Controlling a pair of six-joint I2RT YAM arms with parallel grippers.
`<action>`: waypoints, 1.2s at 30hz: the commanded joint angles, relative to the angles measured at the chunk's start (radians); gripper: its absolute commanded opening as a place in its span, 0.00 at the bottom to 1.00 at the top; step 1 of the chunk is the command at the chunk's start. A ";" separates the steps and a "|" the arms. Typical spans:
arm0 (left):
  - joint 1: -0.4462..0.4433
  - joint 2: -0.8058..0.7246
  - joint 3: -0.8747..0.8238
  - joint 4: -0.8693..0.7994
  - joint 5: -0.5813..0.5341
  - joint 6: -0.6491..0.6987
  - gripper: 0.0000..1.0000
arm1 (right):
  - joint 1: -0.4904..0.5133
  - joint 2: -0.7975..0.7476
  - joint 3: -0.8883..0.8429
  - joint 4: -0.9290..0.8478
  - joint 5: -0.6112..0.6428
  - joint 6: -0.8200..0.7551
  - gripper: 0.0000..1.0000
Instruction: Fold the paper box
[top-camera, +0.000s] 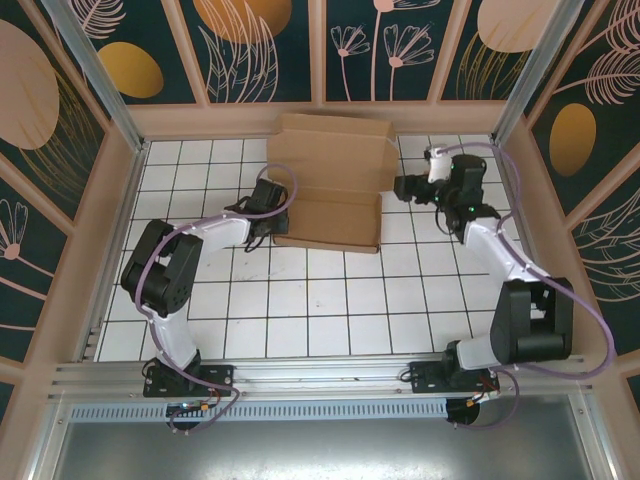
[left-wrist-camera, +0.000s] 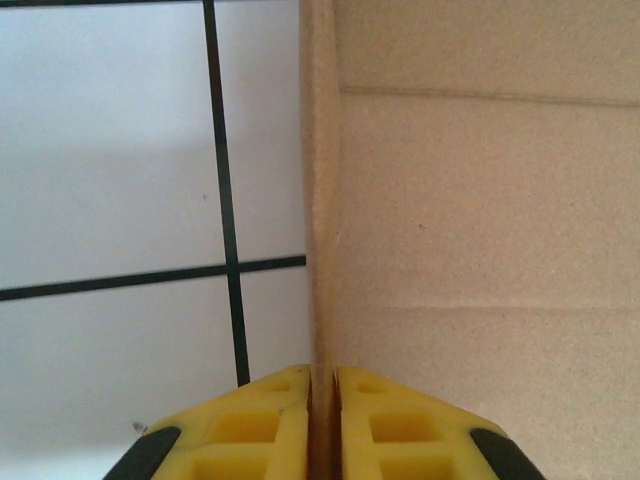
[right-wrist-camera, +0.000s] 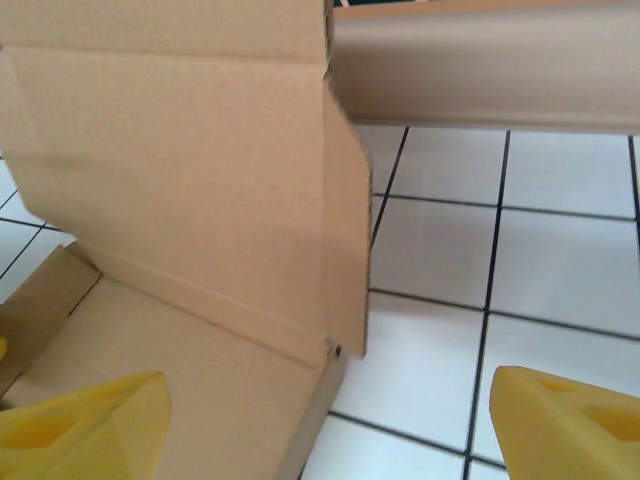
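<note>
The left jaws are clenched on the paper box (top-camera: 335, 180): in the left wrist view their yellow moulded pads (left-wrist-camera: 250, 425) pinch a thin upright cardboard wall seen edge-on. The right jaws stand released, their yellow pads (right-wrist-camera: 565, 420) wide apart, one over the box's floor panel and the other over bare tile.

The box is plain brown corrugated cardboard, matte and faintly grainy, with scored crease lines. It lies at the far middle of the surface (top-camera: 330, 310), between the two arms, and a broad panel stands up from its base.

The surface is glossy white square tiles with thin dark grout lines. Around it are a pale wooden frame and dark teal panels (top-camera: 150, 45) printed with peach and gold plant shapes. An aluminium rail (top-camera: 320, 375) runs along the near edge.
</note>
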 joint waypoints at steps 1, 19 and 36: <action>-0.007 -0.023 -0.024 -0.057 0.035 0.011 0.16 | -0.036 0.080 0.138 -0.189 -0.181 -0.192 0.83; -0.007 -0.004 -0.024 -0.041 0.049 0.020 0.18 | -0.018 0.631 1.018 -0.899 -0.239 -0.555 0.55; -0.007 0.002 -0.036 -0.022 0.055 0.027 0.18 | -0.001 0.845 1.361 -1.165 -0.259 -0.642 0.24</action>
